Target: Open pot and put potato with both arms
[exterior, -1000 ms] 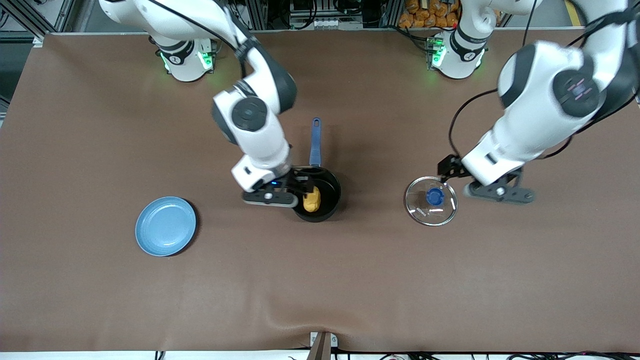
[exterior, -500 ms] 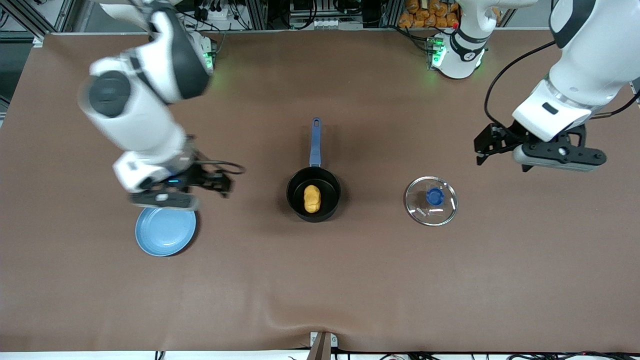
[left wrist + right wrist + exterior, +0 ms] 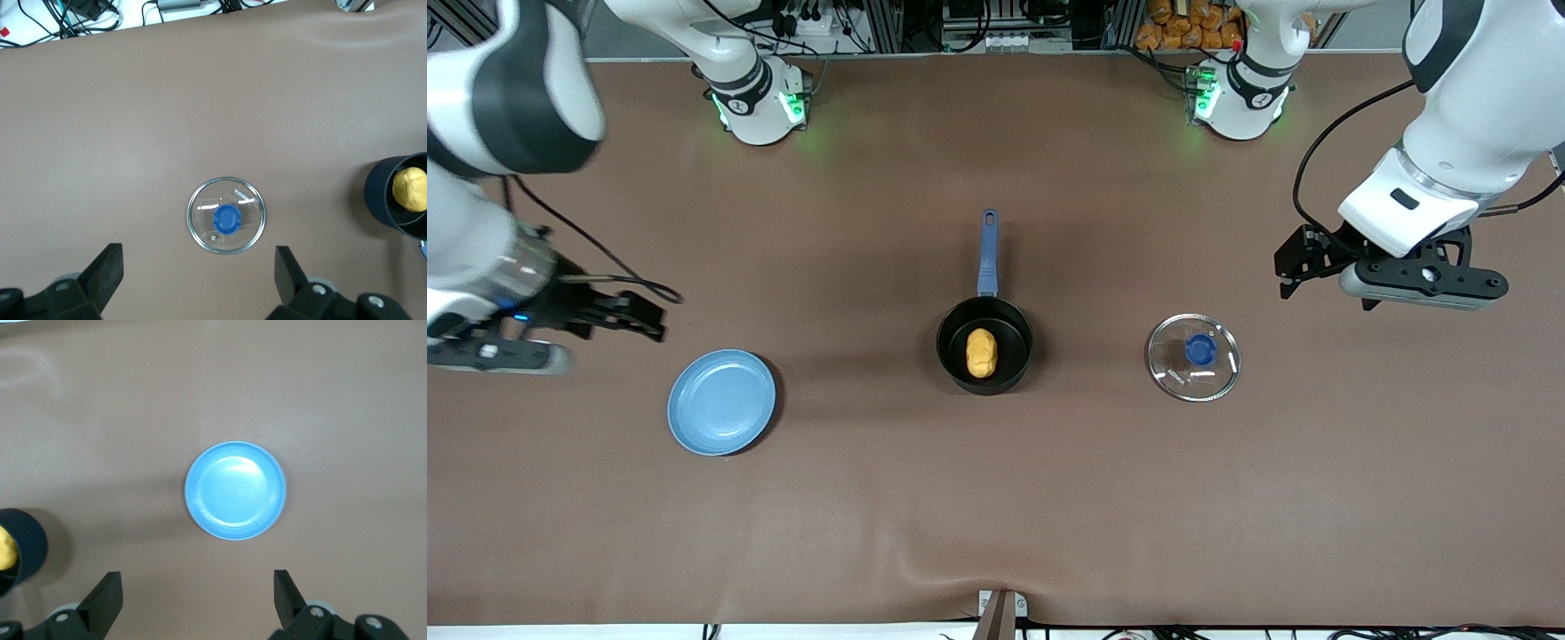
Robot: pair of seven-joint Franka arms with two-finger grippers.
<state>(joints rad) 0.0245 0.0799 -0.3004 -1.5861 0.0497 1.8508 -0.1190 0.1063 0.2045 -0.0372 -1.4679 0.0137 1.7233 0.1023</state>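
The black pot [image 3: 985, 348] with its blue handle [image 3: 988, 253] stands uncovered at the table's middle. The yellow-orange potato [image 3: 981, 353] lies inside it. Pot [image 3: 395, 200] and potato [image 3: 409, 189] show in the left wrist view, and the pot's edge [image 3: 23, 547] in the right wrist view. The glass lid [image 3: 1193, 356] with a blue knob lies flat on the table toward the left arm's end; it also shows in the left wrist view [image 3: 226, 215]. My left gripper [image 3: 1303, 258] is open and empty in the air beside the lid. My right gripper [image 3: 636, 317] is open and empty, raised near the plate.
A flat light-blue plate [image 3: 721, 401] lies toward the right arm's end, also in the right wrist view [image 3: 235, 490]. The brown table cover [image 3: 996, 498] has a slight wrinkle near its front edge.
My right gripper let go of the potato in the pot and swung away toward the right arm's end of the table. My left gripper rose away from the lid.
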